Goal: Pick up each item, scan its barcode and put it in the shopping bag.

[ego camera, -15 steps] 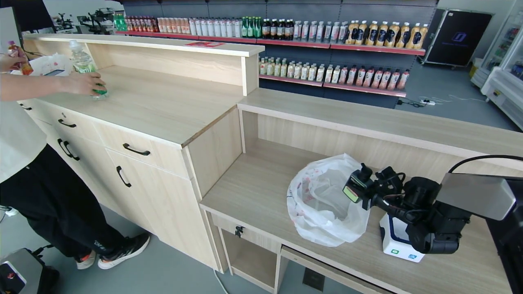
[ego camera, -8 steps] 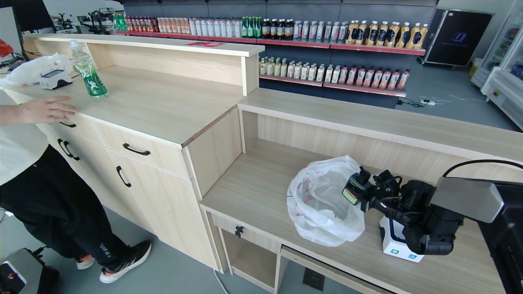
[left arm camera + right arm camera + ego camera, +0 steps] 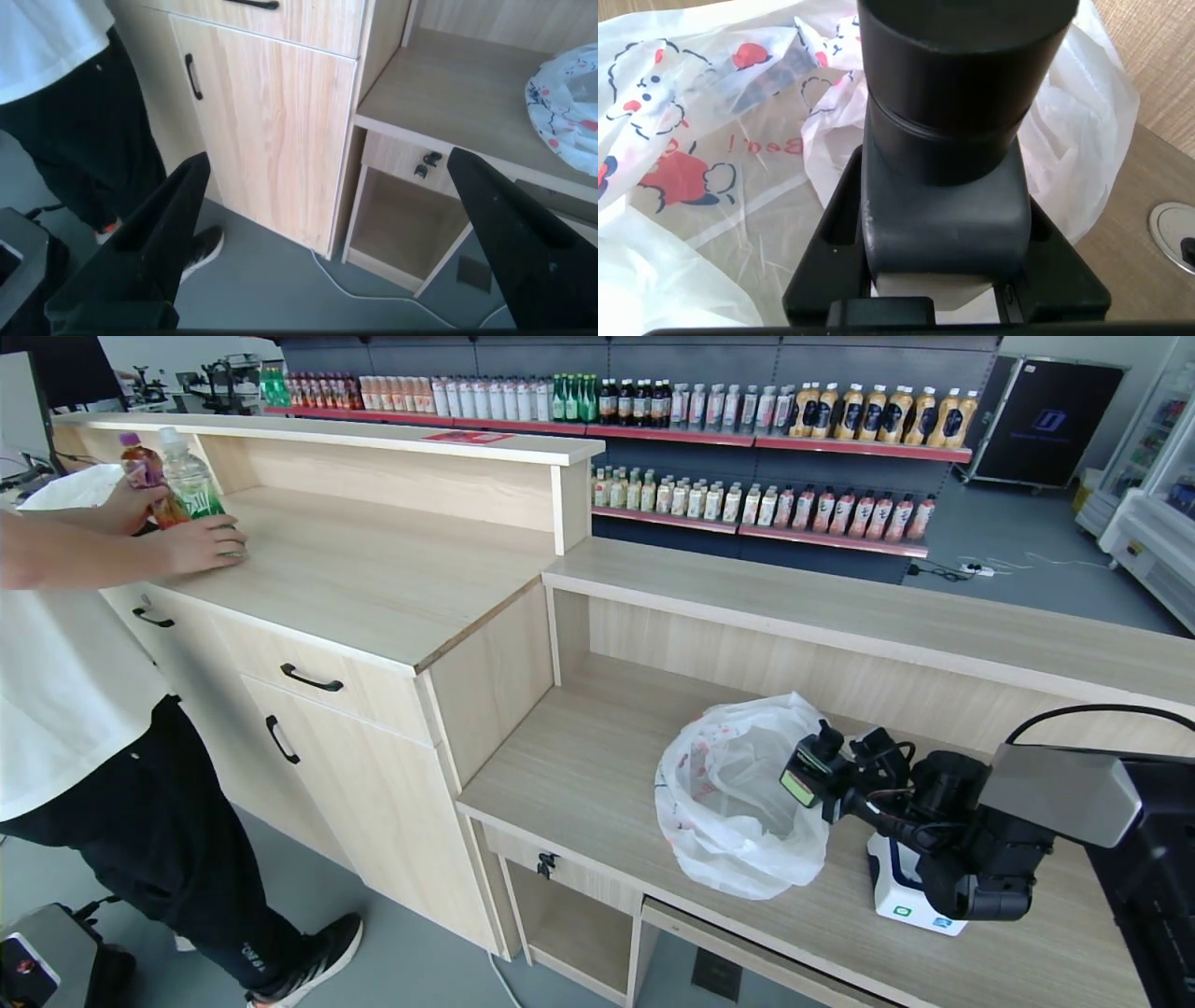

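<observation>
The shopping bag (image 3: 738, 803) lies open on the lower counter (image 3: 579, 756). Just right of the bag, the right gripper (image 3: 870, 758) is clamped on a black bottle near a white scanner (image 3: 901, 893). Well left of the bag, on the taller counter (image 3: 373, 579), a person's hand (image 3: 201, 543) grips a green-labelled bottle (image 3: 189, 483) touching a purple-capped bottle (image 3: 143, 465). Left of the bag, over the floor, the left gripper (image 3: 327, 161) hangs with its fingers spread wide.

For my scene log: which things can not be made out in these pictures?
- Bottles: head view, too small for barcodes; a person's hands partly cover them.
- Bag inside: right wrist view, black cylinder covers the middle.
- White device: head view, right arm hides its top.
</observation>
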